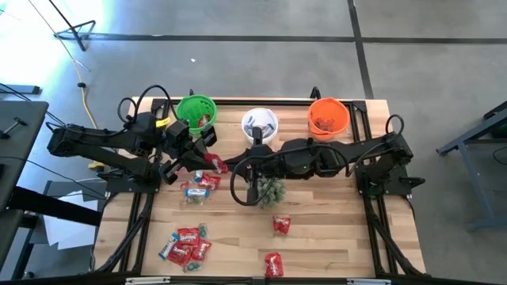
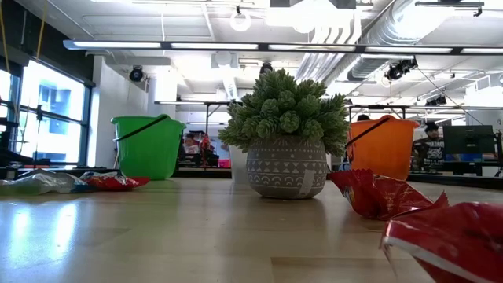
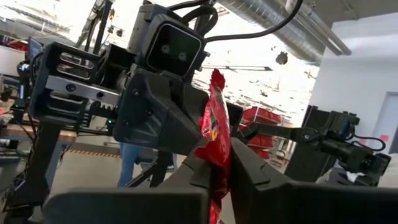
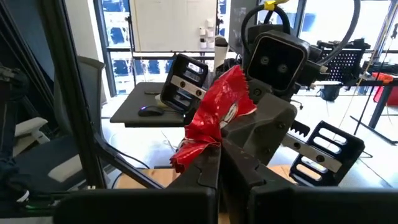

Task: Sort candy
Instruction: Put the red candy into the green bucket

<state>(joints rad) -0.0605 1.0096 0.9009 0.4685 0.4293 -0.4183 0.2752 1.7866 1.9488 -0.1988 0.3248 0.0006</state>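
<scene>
Most of the sorting remains: on the pale wooden counter [image 1: 333,237] many small red and blue-white wrapped candy [image 1: 186,247] pieces lie loose, while both tools, left tool [image 3: 214,165] and right tool [image 4: 217,155], pinch one shiny red sweet [image 4: 217,109] between them above it

Bright, even light throughout. Low view: ceiling strip lights above potted plant [image 2: 284,134] glare white; windows left of plant blown out; soft sheen on wooden surface [image 2: 196,236] in front of plant. Red candy wrapper [image 2: 452,236] right of plant, close to lens, out of focus; plant sharp. High view: pale sunlit patch on floor [image 1: 32,55] far left of plant; faint shadows on surface near plant. Left wrist view: background overexposed, hazy. Right wrist view: windows behind bright, slight blur.
</scene>
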